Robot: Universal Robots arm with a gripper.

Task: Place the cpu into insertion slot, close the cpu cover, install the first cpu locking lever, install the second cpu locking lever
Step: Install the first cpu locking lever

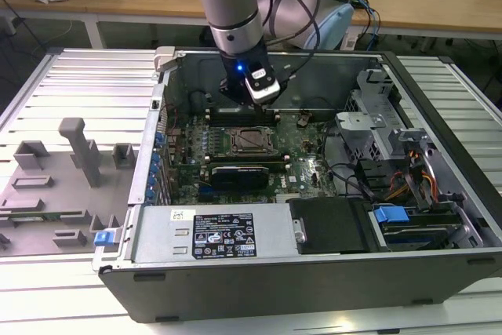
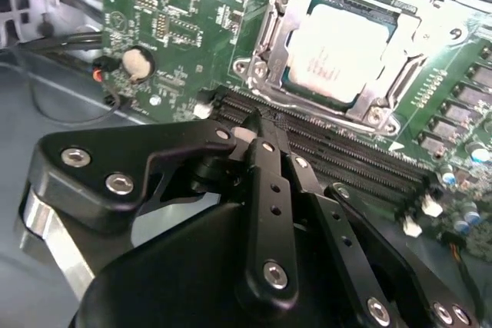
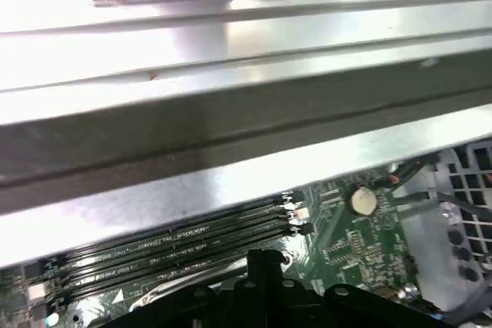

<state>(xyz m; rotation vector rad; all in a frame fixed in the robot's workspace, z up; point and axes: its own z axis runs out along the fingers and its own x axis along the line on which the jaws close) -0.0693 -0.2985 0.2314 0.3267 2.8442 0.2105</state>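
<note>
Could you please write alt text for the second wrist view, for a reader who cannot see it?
The cpu sits in the insertion slot on a green board, with the cpu cover down around it. The black gripper, fingers together and empty, fills the foreground over black memory slots.

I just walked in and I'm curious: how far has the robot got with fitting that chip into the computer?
The cpu already lies in the insertion slot, with the cpu cover down around it. The hand is shut, holds nothing and hovers over the long black memory slots beside the socket. I cannot tell whether the locking levers are latched.
</note>
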